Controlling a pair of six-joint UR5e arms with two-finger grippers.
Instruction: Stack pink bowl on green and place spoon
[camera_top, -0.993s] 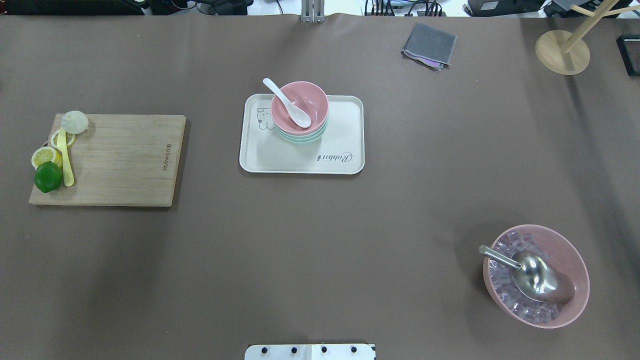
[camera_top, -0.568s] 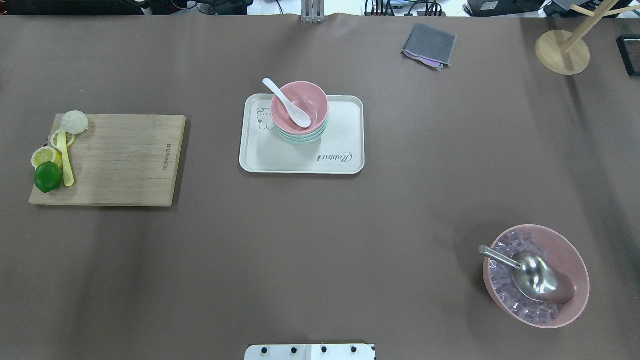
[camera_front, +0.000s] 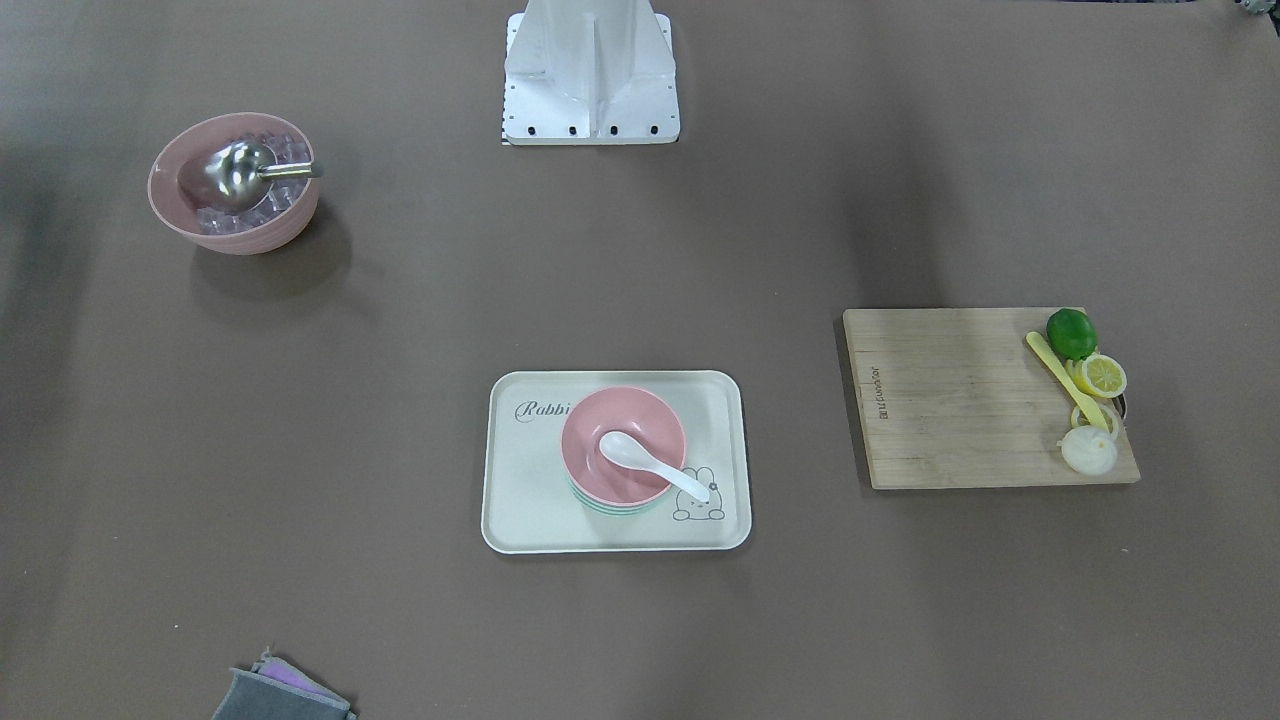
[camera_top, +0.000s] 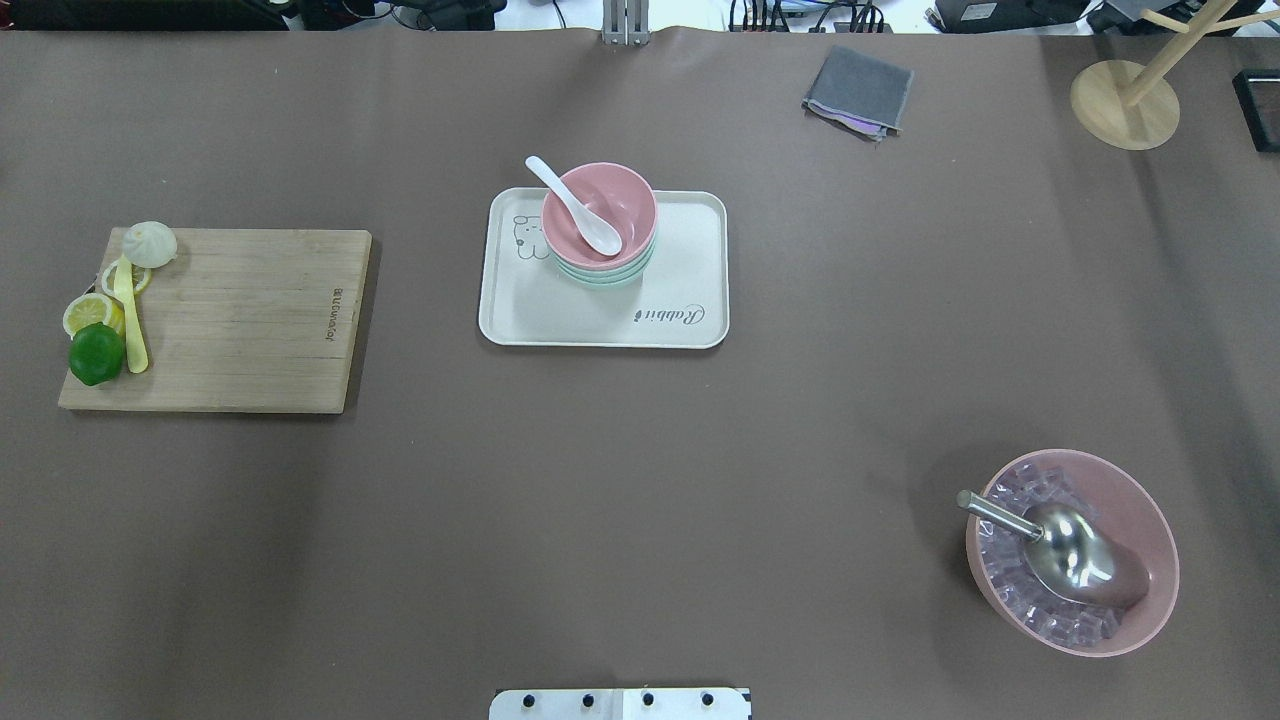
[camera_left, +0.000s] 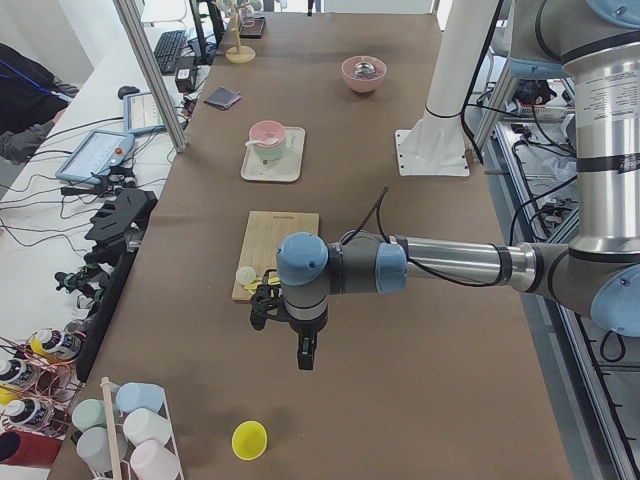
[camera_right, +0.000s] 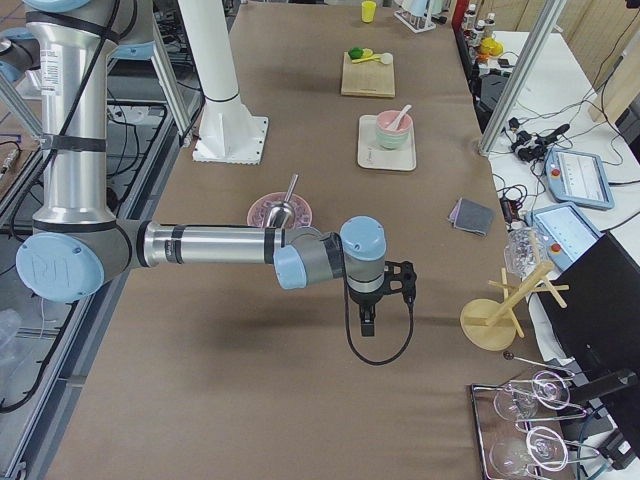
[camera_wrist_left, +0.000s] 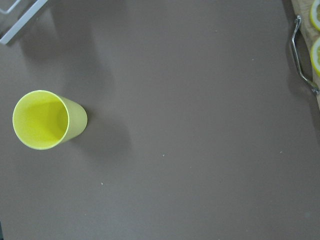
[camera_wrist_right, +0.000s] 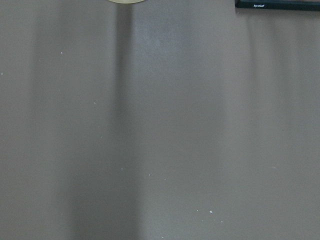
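Brown paper-looking cover over the whole desk (camera_top: 640, 500), with wide bare stretches between the middle and both ends, and from the middle to the robot-side edge. Dead centre, a bit toward the far edge, sits a cream tray (camera_top: 600, 325). On it the pink bowl (camera_top: 625, 200) is nested on the green bowl (camera_top: 600, 278), of which only thin rim stripes peek out underneath. The white spoon (camera_top: 572, 204) lies in the pink bowl, handle poking out over the rim toward the far edge. Near the left end there's a wooden cutting board (camera_top: 240, 320) with a lime (camera_top: 96, 353) and lemon slices on its outer side. By the right end, close to the robot-side edge, a big pink bowl of ice (camera_top: 1155, 530) holds a metal scoop (camera_top: 1075, 555). A grey cloth (camera_top: 860, 88) lies at the far edge and a wooden stand (camera_top: 1124, 105) is in the far right corner. The left gripper (camera_left: 302, 352) hangs over bare cover near the left end, well apart from the tray, near a yellow cup (camera_wrist_left: 47, 120). The right gripper (camera_right: 367, 322) hangs near the right end, nearer the ice bowl than the tray. Both show up only in the side views, so I can't tell how wide either one is, but both are empty.
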